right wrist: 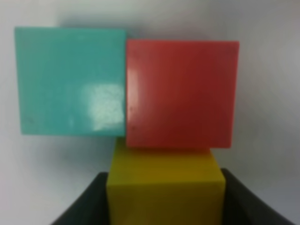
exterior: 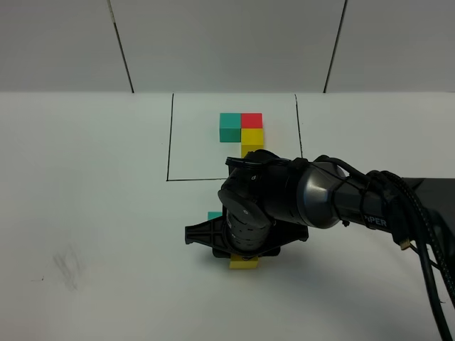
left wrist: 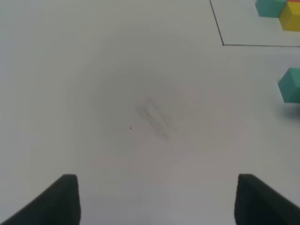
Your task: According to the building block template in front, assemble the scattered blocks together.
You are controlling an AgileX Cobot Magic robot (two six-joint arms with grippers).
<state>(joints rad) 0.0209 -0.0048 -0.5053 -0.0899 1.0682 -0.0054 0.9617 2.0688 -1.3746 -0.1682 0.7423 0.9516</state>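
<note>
Setting: we judge this a robotics lab test bench.
Surface: bare white tabletop (exterior: 85, 213), faintly scuffed at 8 o'clock.
Backdrop: plain white wall panels (exterior: 227, 42) with dark seams, 12 o'clock.
Marking: thin black rectangular outline (exterior: 170, 142) drawn on the table, 12 o'clock.
Equipment: black robot arm (exterior: 341, 199) with bundled cables, 4 o'clock.
</note>
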